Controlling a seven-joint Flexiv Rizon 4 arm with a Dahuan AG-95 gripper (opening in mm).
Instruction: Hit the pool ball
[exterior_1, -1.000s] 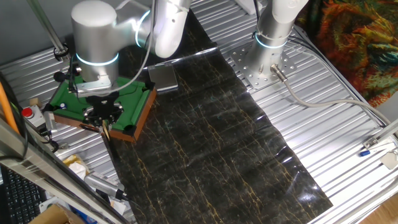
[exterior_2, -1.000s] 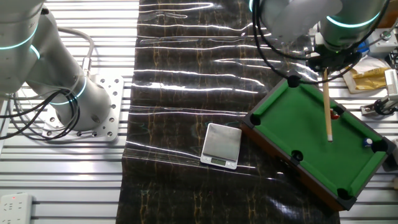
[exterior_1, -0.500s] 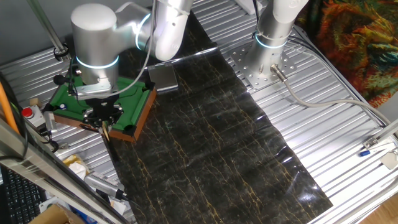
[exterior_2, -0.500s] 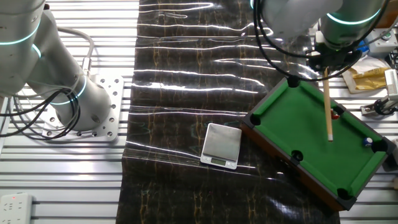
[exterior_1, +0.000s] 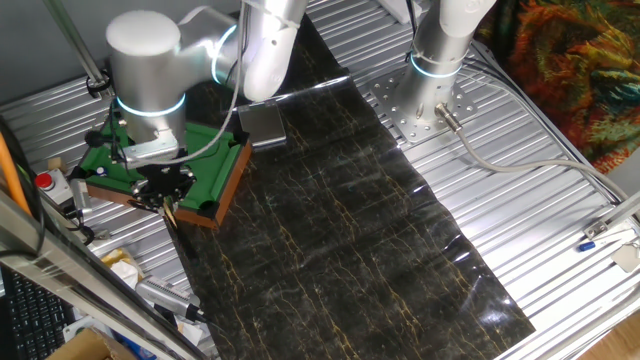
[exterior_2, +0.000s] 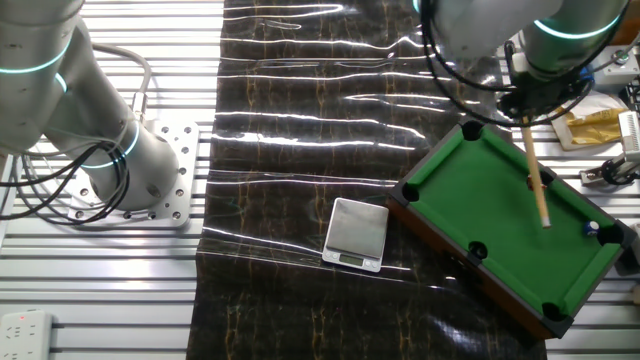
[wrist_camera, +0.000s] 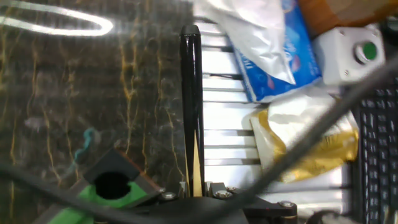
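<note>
The small green pool table (exterior_2: 500, 215) stands at the mat's edge; it also shows in one fixed view (exterior_1: 205, 160). My gripper (exterior_2: 530, 105) hangs over the table's far rail and is shut on a wooden cue stick (exterior_2: 537, 175). The cue slants down across the felt, with its tip near the middle right. A small pale ball (exterior_2: 591, 228) lies by the right rail. In the hand view the cue (wrist_camera: 191, 93) runs up from between my fingers (wrist_camera: 210, 186), with a corner pocket (wrist_camera: 112, 184) to the left. A red ball shows partly behind the cue.
A silver scale (exterior_2: 356, 233) lies on the black marble mat (exterior_2: 300, 130) beside the pool table. A second arm's base (exterior_2: 150, 170) stands at the left. Bags (wrist_camera: 311, 143) and a button box (wrist_camera: 356, 53) lie past the table's end.
My gripper has turned a little, swinging the cue; in the other fixed view the cue tip moved right. The red ball seen beside the cue earlier is now partly hidden behind it.
</note>
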